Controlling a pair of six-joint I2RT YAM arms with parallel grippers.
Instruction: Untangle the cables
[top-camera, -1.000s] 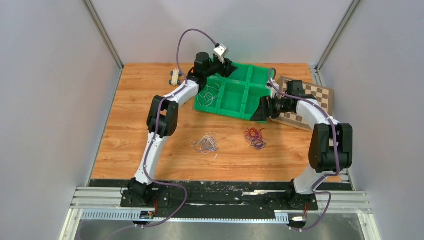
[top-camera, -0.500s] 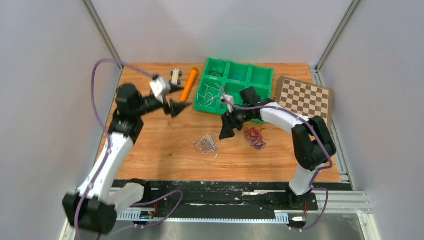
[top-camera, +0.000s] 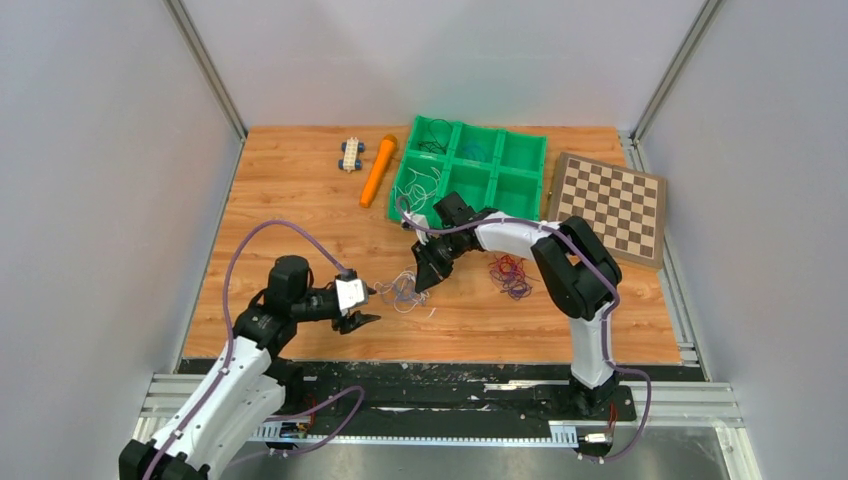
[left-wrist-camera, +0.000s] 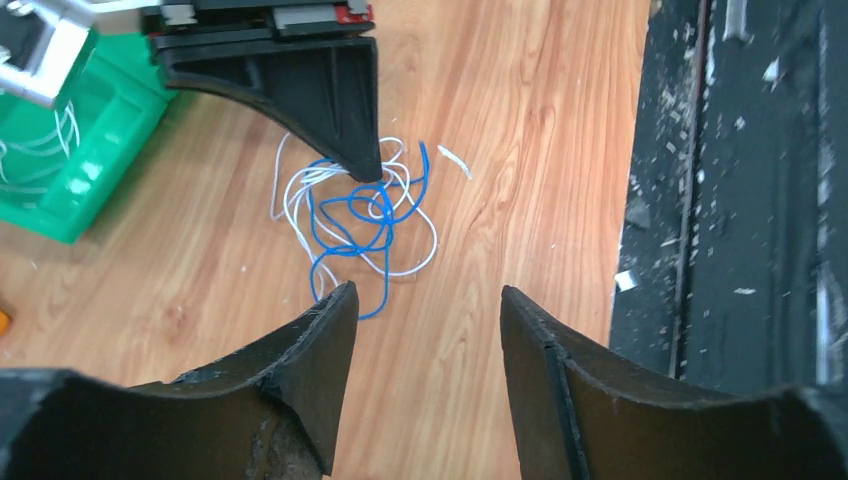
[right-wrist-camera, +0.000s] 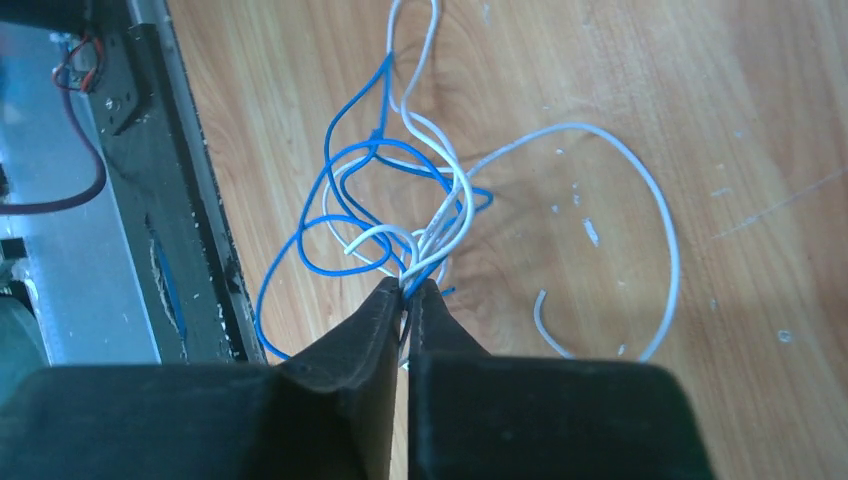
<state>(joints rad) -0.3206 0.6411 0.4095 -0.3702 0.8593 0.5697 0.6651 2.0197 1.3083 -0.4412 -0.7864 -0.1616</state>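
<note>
A tangle of thin blue and white cables (top-camera: 402, 292) lies on the wooden table near the front middle. My right gripper (top-camera: 421, 284) reaches down onto its right side and is shut on a few blue and white strands (right-wrist-camera: 408, 288); loops of the cables (right-wrist-camera: 372, 200) spread out beyond the tips. In the left wrist view the same cables (left-wrist-camera: 355, 215) lie ahead, with the right gripper (left-wrist-camera: 368, 172) tip planted in them. My left gripper (top-camera: 362, 319) hovers low just left of the tangle, open and holding nothing (left-wrist-camera: 425, 295). A second clump of red and purple cables (top-camera: 511, 274) lies to the right.
A green compartment tray (top-camera: 497, 150) stands at the back, with white wires (top-camera: 424, 184) in its front-left cell. An orange marker (top-camera: 377, 170) and a small toy block (top-camera: 350, 155) lie left of it. A chessboard (top-camera: 612, 204) sits at the right. The black front rail (left-wrist-camera: 740, 200) is close.
The left arm swung from the tray round to the front left, low beside the blue and white tangle. The right arm moved left onto that tangle and shut on its strands.
</note>
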